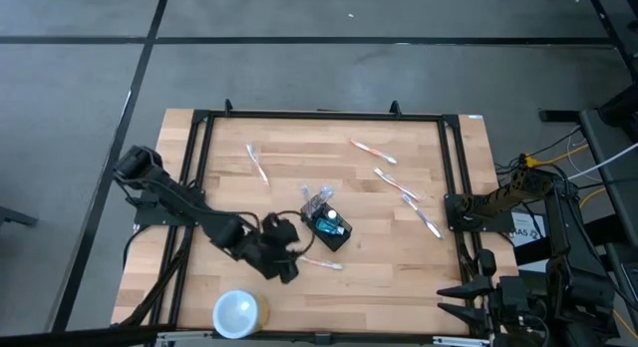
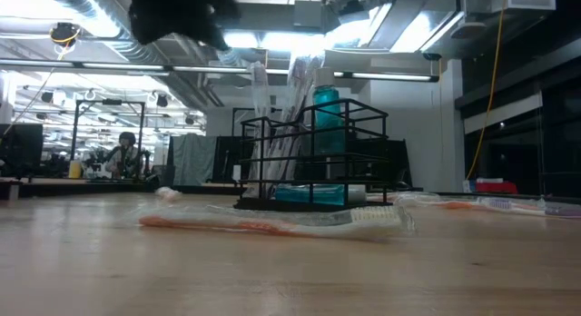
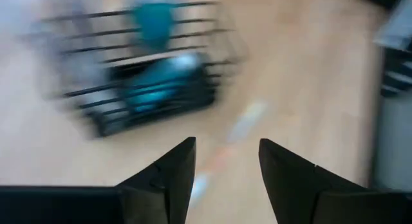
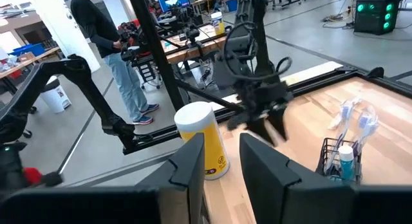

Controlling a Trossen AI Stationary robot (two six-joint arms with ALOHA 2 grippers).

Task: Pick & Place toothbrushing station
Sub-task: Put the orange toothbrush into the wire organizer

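Note:
The toothbrushing station (image 1: 330, 225) is a small black wire caddy. It stands on its base mid-table and holds a teal bottle and wrapped toothbrushes; it also shows in the low view (image 2: 313, 153) and, blurred, in the left wrist view (image 3: 141, 76). My left gripper (image 1: 285, 264) is open and empty, above the table just near-left of the caddy. Its fingers (image 3: 168, 176) stand over a wrapped toothbrush (image 1: 321, 262) that lies flat on the table (image 2: 272, 223). My right gripper (image 1: 465, 297) waits open at the table's near right corner.
Several wrapped toothbrushes lie on the far half of the table (image 1: 257, 163) (image 1: 374, 152) (image 1: 397, 183) (image 1: 426, 219). A yellow canister with a white lid (image 1: 239, 312) stands near the front edge, left of centre. A black frame (image 1: 319, 116) borders the table. A person (image 4: 109, 37) stands beyond the table.

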